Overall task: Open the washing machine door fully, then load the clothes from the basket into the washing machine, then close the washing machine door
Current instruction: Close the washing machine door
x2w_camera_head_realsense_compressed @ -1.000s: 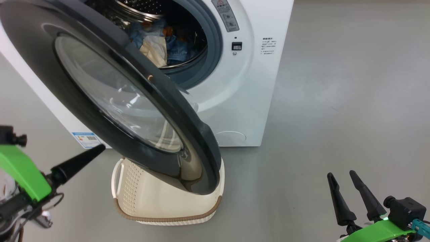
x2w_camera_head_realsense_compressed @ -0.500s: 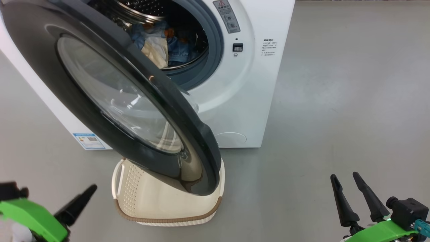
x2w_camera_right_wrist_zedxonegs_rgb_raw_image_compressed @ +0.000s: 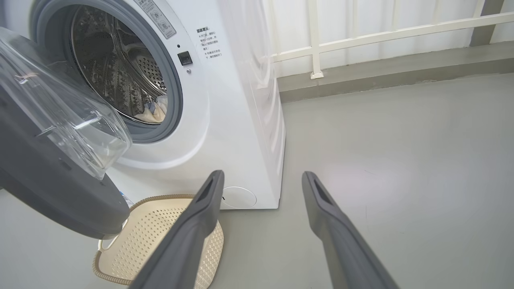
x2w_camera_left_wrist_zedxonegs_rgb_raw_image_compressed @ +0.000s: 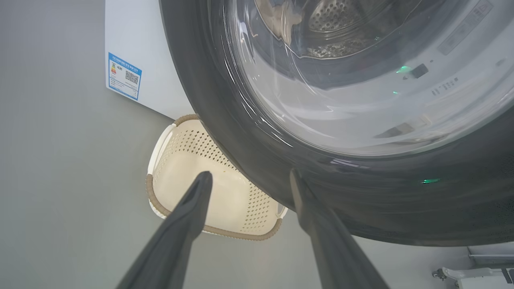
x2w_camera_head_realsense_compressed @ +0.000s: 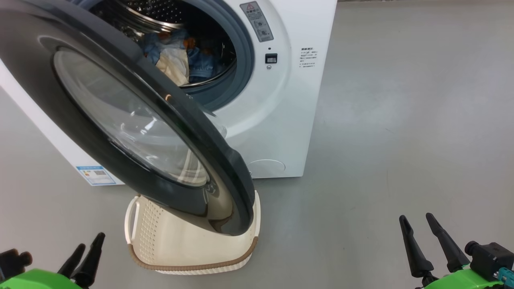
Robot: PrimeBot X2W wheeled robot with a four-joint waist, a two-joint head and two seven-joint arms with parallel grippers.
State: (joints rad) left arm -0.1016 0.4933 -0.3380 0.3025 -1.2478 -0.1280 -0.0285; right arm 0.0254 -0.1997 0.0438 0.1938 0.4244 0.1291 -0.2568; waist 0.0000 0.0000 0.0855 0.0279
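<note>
Both arms sit low and pulled back, w/ the green wrists just peeking in at the bottom corners of the head view. The left pincer (x2w_camera_head_realsense_compressed: 91, 240) is at the lower left, fingers angled up and a bit to the right, twd the basket (x2w_camera_head_realsense_compressed: 149, 224). Its fingers stand wide apart, nothing btwn them, touching nothing. In the left wrist view one fingertip lines up over the basket's inside and the other over the black rim of the washing machine door (x2w_camera_head_realsense_compressed: 132, 120), but the head view shows the pincer is well short of both. The right pincer (x2w_camera_head_realsense_compressed: 416, 217) is at the lower right, well apart from everything, fingers pointing up over the bare grey floor (x2w_camera_head_realsense_compressed: 401, 120). It's also spread wide, holding nothing.

Task stuff: the door is swung partway out from the washing machine (x2w_camera_head_realsense_compressed: 281, 112), hinged at the head view's left, w/ its lower edge hanging over the basket. The basket sits on the floor right in front of the machine. The clothes (x2w_camera_head_realsense_compressed: 176, 60) are inside the drum (x2w_camera_head_realsense_compressed: 160, 12), a blue and cream heap at the bottom of the opening. Blue label sticker (x2w_camera_head_realsense_compressed: 95, 175) is low on the machine's front panel.
</note>
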